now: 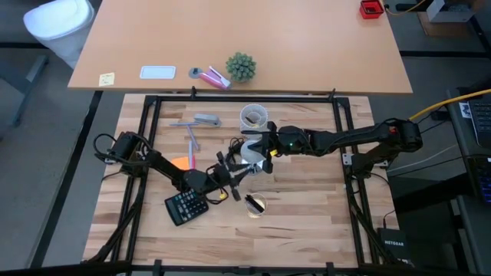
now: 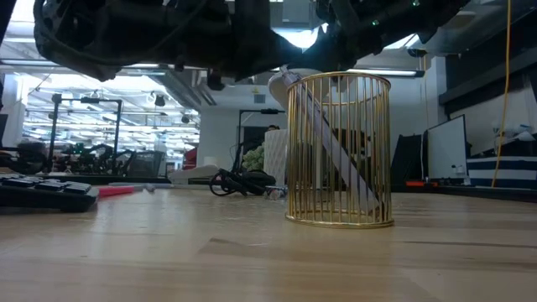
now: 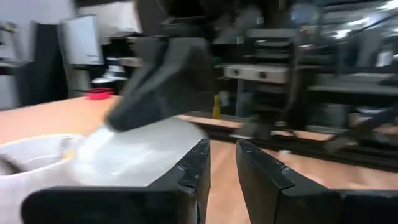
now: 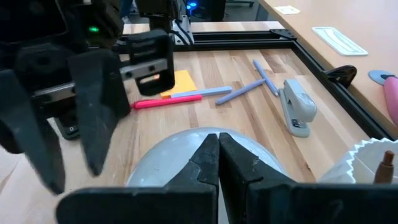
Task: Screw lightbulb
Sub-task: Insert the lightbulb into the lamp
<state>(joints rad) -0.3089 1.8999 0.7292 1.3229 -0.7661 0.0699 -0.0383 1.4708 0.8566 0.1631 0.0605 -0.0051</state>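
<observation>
A lamp with a white shade stands at the table's middle and shows as a grey dome in the right wrist view (image 4: 180, 162). My right gripper (image 4: 217, 140) is shut, with its tips on the dome; it also shows in the high view (image 1: 259, 150). My left gripper (image 3: 222, 163) is open by a narrow gap and empty. It hovers just left of and nearer than the lamp (image 1: 230, 172). The lightbulb is hidden: no white bulb with a grey screw base shows. The pale translucent cup (image 1: 254, 116) stands just beyond the lamp. My right gripper's shut fingertips (image 4: 210, 144) lie against the upper curve of the lamp's white dome (image 4: 186, 149), coming from the table's right. The fingers meet with no gap. Whether they pinch anything between them cannot be told, because the dome and the fingers hide it.
A gold wire pen holder (image 1: 255, 205) stands near the front middle, with a black calculator (image 1: 186, 205) to its left. A pink pen (image 4: 166, 101), blue pens (image 4: 245, 90), an orange note (image 4: 177, 82) and a grey stapler (image 4: 299, 107) lie at the left back. A black cord (image 2: 239, 180) lies on the table.
</observation>
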